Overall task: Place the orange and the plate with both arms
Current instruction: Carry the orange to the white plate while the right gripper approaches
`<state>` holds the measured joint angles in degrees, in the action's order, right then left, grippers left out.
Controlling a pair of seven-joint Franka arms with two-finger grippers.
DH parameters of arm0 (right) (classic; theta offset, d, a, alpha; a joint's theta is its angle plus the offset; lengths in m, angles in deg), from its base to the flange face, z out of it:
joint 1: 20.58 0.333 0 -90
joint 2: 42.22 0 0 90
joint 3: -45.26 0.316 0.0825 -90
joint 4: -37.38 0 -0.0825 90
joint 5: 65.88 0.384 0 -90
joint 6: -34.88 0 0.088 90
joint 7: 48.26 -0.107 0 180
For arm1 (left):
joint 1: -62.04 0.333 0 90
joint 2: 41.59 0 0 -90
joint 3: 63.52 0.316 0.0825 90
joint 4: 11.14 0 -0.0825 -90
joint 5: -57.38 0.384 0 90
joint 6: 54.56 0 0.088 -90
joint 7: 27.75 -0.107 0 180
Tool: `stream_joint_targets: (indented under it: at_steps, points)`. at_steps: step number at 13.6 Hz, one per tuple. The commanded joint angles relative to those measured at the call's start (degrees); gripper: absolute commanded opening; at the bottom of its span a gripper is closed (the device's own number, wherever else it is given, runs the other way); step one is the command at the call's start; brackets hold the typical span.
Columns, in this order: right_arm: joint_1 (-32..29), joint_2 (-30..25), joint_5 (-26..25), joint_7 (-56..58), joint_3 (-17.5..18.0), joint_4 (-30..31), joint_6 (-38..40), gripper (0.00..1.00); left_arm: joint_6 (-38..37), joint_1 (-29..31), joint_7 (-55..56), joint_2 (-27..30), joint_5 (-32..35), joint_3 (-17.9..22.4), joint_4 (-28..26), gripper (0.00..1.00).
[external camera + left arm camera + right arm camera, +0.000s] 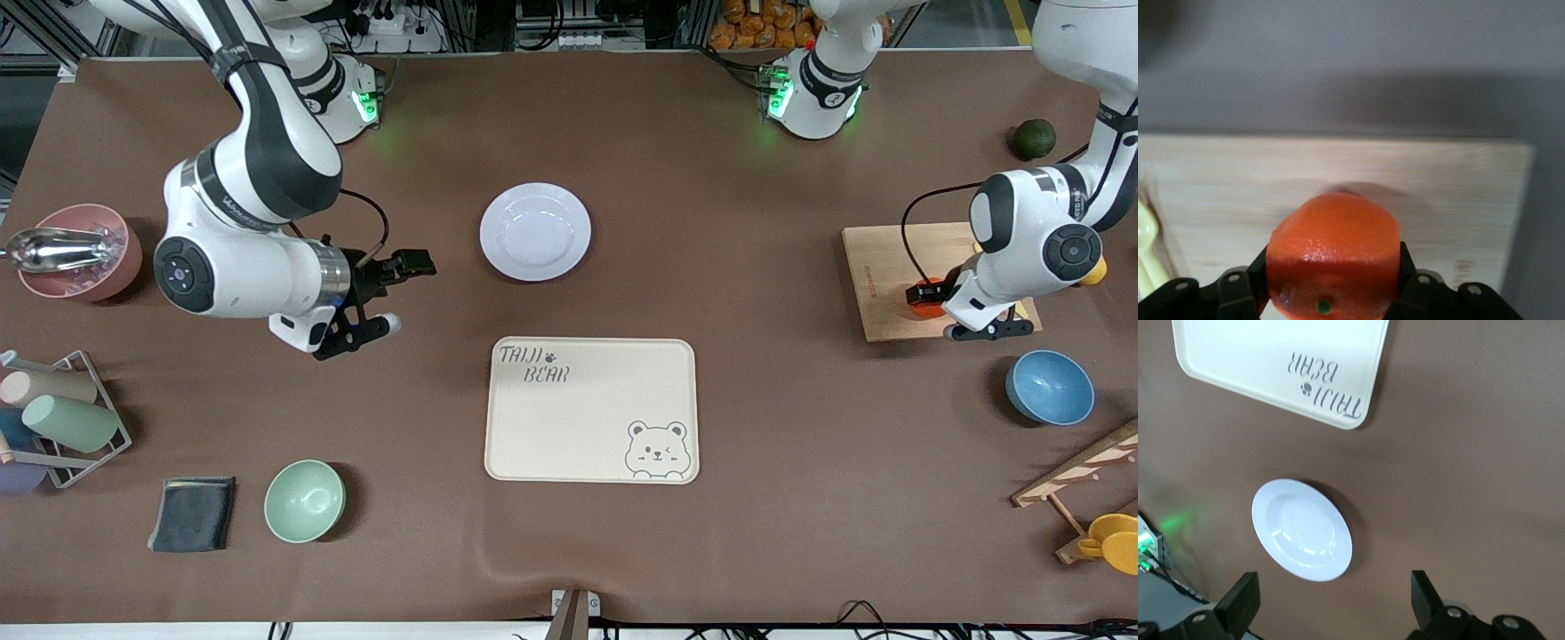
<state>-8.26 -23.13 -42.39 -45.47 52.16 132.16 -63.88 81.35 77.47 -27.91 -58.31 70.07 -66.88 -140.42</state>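
Front view is showing the cream bear tray (pixel 591 411) lying nearest the camera on the table (pixel 765 498); farther off, the left hand (pixel 947 307) is clamping the orange (pixel 1333 253) on the wooden board (pixel 889 267), while the right hand (pixel 391 293) is hovering with fingers apart over bare table, beside the plate (pixel 535 231), which is sitting farthest

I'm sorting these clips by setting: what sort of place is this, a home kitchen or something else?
Probably a robot lab set up like a kitchen, not a home. Two robot arms are bolted along a brown-covered table, tableware such as the plate and tray is spread out, and cables and metal framing line the table's edge.
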Motion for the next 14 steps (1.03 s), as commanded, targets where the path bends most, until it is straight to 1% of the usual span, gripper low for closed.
stream_joint_targets:
  at_steps: [1,2,4,5,7,10,11,12,14]
  points:
    - [0.9,1.6,3.7,-0.4,-0.3,-0.5,-2.7,1.0,-7.1,0.3,-0.1,2.4,0.5,-5.7,4.4,0.07]
    - [1.3,1.8,4.2,-0.4,-0.3,-0.5,-4.4,1.0,-8.5,0.3,0.3,2.4,0.1,-7.6,6.6,0.06]
    - [2.6,2.5,4.2,-0.5,-0.4,-0.5,-7.1,1.0,-10.0,0.1,0.4,2.4,-3.8,-10.4,9.3,0.06]
    - [3.4,2.8,4.2,-0.5,-0.4,-0.5,-8.3,1.0,-10.2,0.1,1.1,2.4,-5.3,-12.9,10.6,0.06]
    - [3.5,3.4,4.3,-0.5,-0.4,-0.5,-8.7,1.0,-12.8,-0.1,4.9,2.2,-5.6,-16.7,14.7,0.06]
    - [3.6,3.5,4.5,-0.5,-0.4,-0.5,-9.3,1.0,-18.4,-0.9,15.3,1.7,-5.0,-25.7,21.0,0.06]
    - [3.6,3.6,4.5,-0.5,-0.4,-0.5,-9.3,1.0,-20.5,-2.8,20.3,1.5,-5.0,-27.3,22.8,0.06]
    - [3.5,3.7,4.5,-0.5,-0.4,-0.5,-9.3,1.0,-21.4,-6.3,25.4,1.4,-5.0,-27.7,24.0,0.06]
    - [3.6,3.8,4.5,-0.5,-0.4,-0.5,-9.3,1.0,-21.5,-13.6,34.4,0.8,-5.2,-27.7,24.0,0.07]
